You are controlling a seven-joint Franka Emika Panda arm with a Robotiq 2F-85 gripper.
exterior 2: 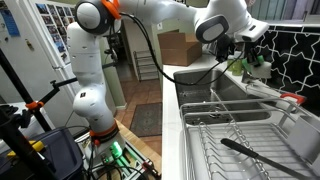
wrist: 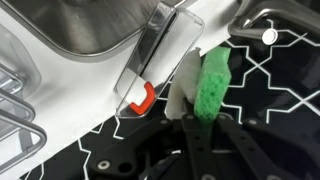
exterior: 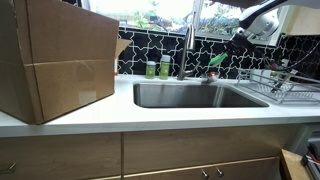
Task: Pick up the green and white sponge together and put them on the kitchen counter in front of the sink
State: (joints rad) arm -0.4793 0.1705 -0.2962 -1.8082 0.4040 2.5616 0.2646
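1. Nearest, the counter (exterior: 150, 118) strip in front of the sink (exterior: 190, 95) is the goal; the sponge is not there yet.
2. Farther back, right of the faucet (exterior: 187, 45), the gripper (wrist: 196, 122) hangs above the sink's far rim, fingers pinched on the sponge (wrist: 211, 85).
3. The wrist view shows the green and white layers side by side between the fingers. They are gripped at one end, and most of the sponge sticks out past the tips.
4. It looks light, soft and squashy, perhaps damp. A pinch across both layers near the middle would likely hold best, since an end grip may let one layer slip.
5. Farthest, the dark tiled wall (wrist: 280, 100) stands behind it.
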